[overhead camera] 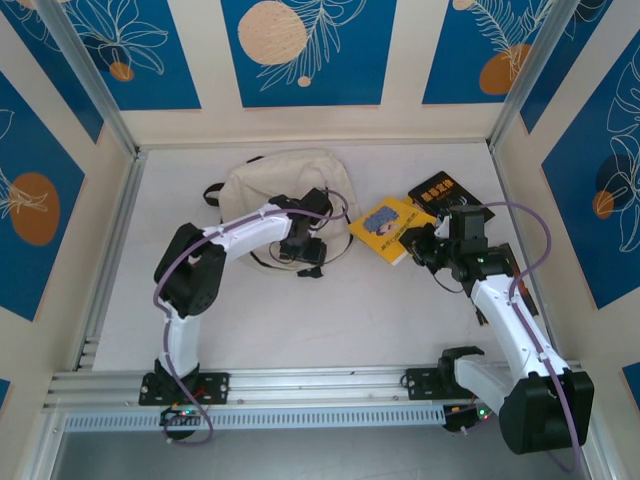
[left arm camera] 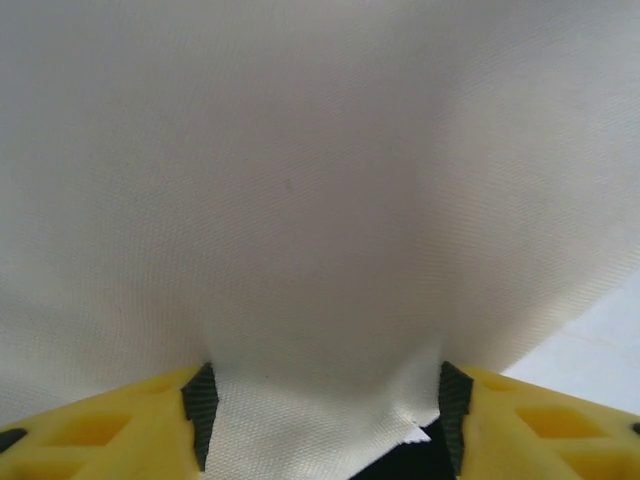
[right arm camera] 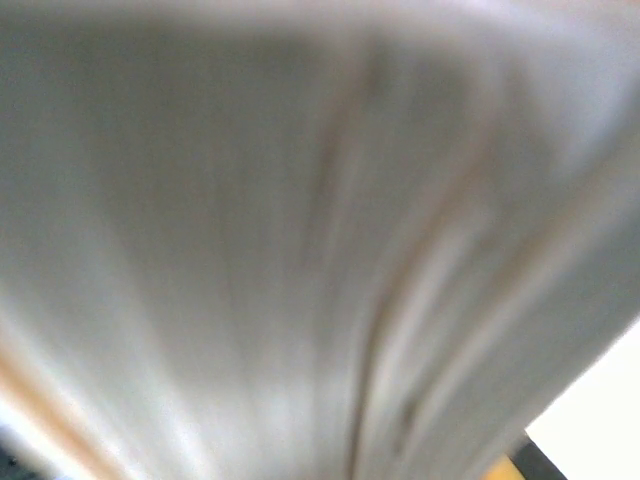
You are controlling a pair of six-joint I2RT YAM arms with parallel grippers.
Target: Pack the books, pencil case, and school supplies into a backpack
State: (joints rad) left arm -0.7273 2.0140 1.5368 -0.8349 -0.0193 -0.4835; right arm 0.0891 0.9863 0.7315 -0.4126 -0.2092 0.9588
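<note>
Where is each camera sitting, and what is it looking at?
Top camera: above and behind the arms, looking down on the backpack, yellow book, left gripper and right gripper.
Left wrist: on the left arm, close against the backpack's cloth, own yellow fingers below.
Right wrist: on the right arm, blurry, likely book pages.
Shared: top and left wrist both see the backpack.

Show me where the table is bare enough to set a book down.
Bare table lies near-centre, between the arms, in front of the backpack and yellow book. Another patch sits left of the backpack, by the left wall. Crowded: around the right gripper and black book.
</note>
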